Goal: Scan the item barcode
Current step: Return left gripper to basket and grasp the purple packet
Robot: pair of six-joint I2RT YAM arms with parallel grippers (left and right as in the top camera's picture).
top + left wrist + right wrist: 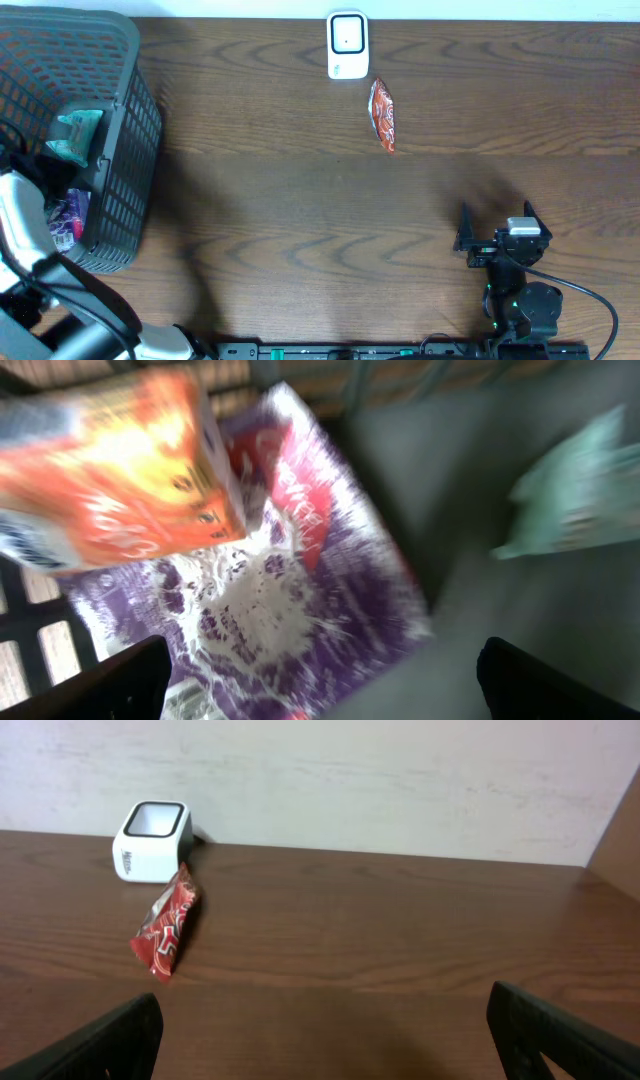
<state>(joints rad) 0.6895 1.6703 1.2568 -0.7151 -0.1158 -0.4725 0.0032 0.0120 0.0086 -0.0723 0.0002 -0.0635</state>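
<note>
The matte black right arm carried a pale grey rectangular block at its wrist, and a thin black cable looped away from its rounded joint, where small green lights glowed. The left arm had a glossy white link joined to black segments. In both wrist views the jaws showed as dark, blunt wedges

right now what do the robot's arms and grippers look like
The right arm is black, with a silver-grey block near the wrist and a thin black cable looping off it. The left arm has white links with black joints. The left gripper and right gripper both have plain dark, matte fingers, with no markings visible.
</note>
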